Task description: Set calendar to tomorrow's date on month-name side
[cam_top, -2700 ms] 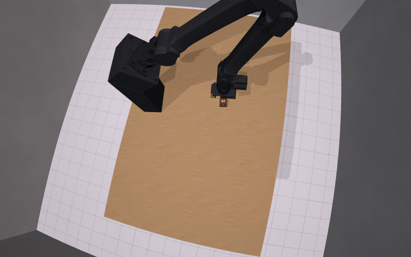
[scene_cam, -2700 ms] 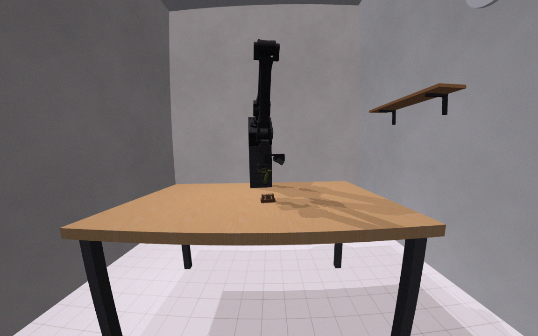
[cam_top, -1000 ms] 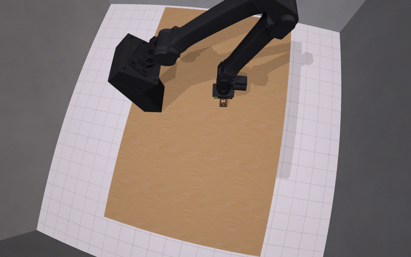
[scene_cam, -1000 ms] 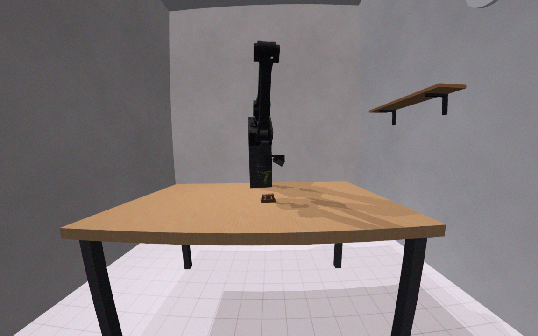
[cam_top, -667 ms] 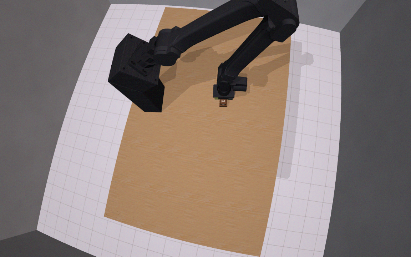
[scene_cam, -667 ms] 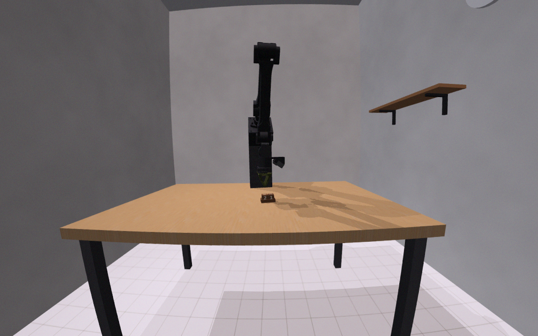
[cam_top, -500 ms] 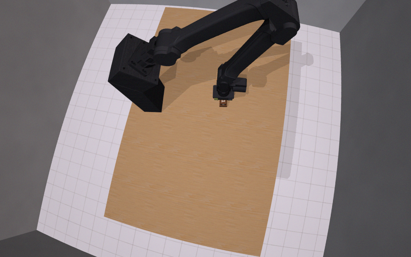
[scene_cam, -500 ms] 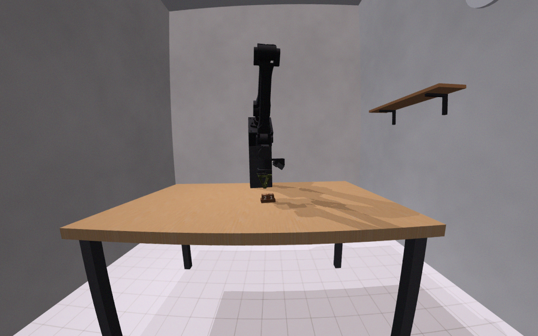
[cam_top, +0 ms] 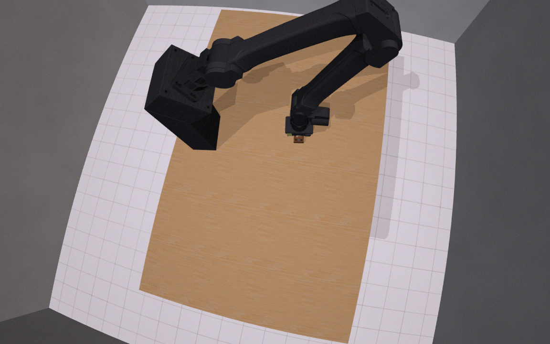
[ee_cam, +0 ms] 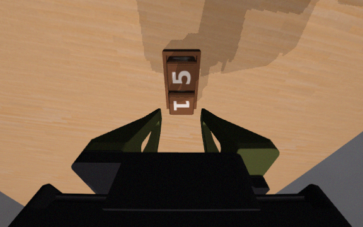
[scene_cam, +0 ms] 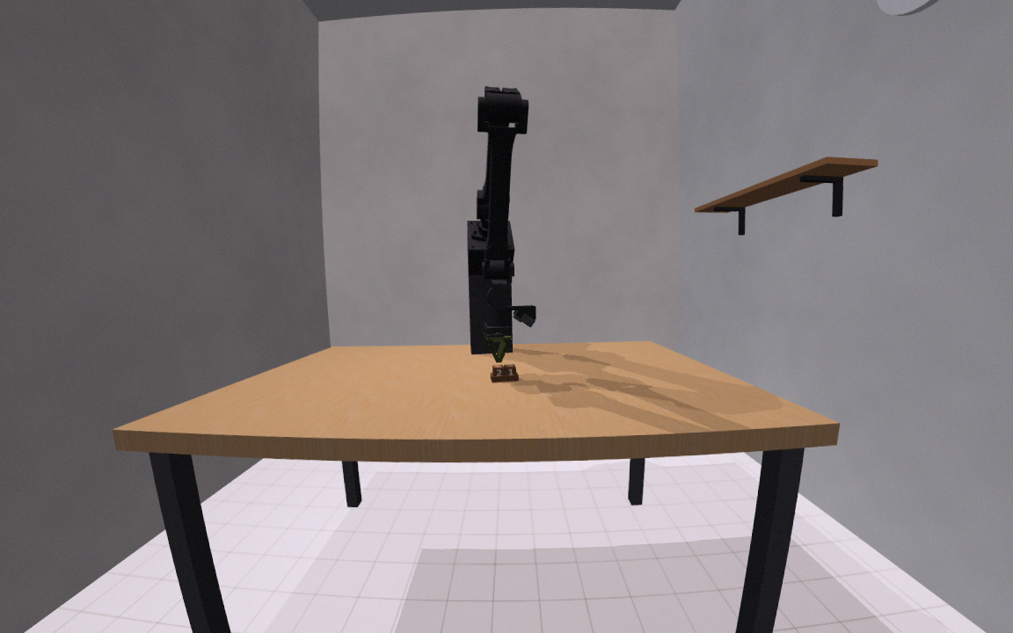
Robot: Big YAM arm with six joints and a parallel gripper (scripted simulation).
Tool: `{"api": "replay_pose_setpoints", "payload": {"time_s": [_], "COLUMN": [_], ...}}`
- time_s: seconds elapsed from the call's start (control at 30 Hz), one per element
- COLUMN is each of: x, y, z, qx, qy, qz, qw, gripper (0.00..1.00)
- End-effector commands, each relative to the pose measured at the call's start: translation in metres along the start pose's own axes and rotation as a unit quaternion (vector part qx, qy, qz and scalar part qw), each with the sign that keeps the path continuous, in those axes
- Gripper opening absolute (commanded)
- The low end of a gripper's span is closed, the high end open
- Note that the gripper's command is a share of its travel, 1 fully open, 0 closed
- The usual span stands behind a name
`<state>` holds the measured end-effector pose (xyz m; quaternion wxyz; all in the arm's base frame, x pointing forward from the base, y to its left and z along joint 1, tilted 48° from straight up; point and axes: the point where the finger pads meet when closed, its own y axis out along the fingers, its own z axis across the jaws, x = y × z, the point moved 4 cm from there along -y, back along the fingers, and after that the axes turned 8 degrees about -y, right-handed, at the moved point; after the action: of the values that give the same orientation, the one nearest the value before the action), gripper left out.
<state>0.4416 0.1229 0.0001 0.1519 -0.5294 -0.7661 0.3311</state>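
Note:
A small brown tray [cam_top: 298, 142] [scene_cam: 504, 378] [ee_cam: 165, 69] stands on the table and holds two brown cubes side by side. The near cube [ee_cam: 175, 111] in the wrist view has a white 1 on top; the far cube [ee_cam: 172, 88] has a 5 on top, with a narrow gap beyond it. Toward the exterior camera, the left cube [scene_cam: 499, 373] shows 2 and the right cube [scene_cam: 510, 372] shows 1. The month's name is not readable. My gripper [scene_cam: 499, 360] [ee_cam: 181, 113] is part-way open and empty, pointing down just above the left cube. In the top view its fingertips are hidden.
The arm's black base [cam_top: 183, 102] [scene_cam: 490, 315] stands at one edge of the wooden table [cam_top: 259, 222] [scene_cam: 384, 409]. The wrist camera [cam_top: 320, 115] [scene_cam: 524, 315] sticks out to one side of the gripper. A wall shelf [scene_cam: 793, 182] hangs at the right.

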Motion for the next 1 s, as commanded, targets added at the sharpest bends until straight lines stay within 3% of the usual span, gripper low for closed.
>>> {"api": "replay_pose_setpoints", "payload": {"time_s": [0.0, 0.1, 0.27, 0.47, 0.97], "x": [0.005, 0.003, 0.005, 0.003, 0.003], "y": [0.003, 0.004, 0.007, 0.004, 0.005], "z": [0.002, -0.005, 0.006, -0.006, -0.005], "qx": [-0.001, -0.009, 0.005, -0.011, -0.009], "qy": [-0.007, -0.007, -0.007, -0.007, -0.007], "qz": [-0.003, -0.002, -0.004, -0.001, -0.002], "qw": [1.0, 1.0, 1.0, 1.0, 1.0], "gripper": [0.45, 0.45, 0.45, 0.45, 0.45]}}
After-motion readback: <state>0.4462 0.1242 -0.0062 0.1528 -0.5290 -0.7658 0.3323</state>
